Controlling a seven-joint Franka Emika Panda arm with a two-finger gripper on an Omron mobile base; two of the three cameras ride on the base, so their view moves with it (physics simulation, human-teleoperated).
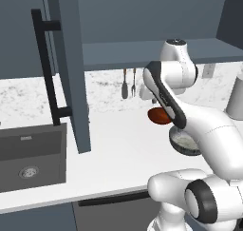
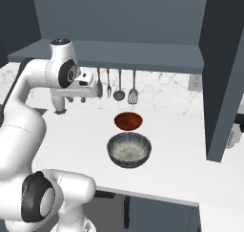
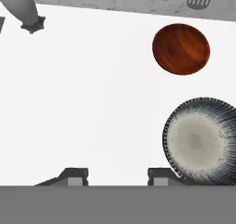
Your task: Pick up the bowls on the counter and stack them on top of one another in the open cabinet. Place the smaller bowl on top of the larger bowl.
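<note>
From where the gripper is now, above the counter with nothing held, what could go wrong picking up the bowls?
1. The gripper is open and sits beside the larger bowl, not over its rim; descending now would likely close on bare counter.
2. The smaller bowl lies close behind; a loose approach may nudge it.
3. The open cabinet door stands near the lift path.

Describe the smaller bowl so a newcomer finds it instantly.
On the white counter, below the utensils hanging on the wall, two bowls sit close together. The smaller bowl is nearer the wall: glossy, plain reddish-brown, unlike the wider dark grey streaked larger bowl.
</note>
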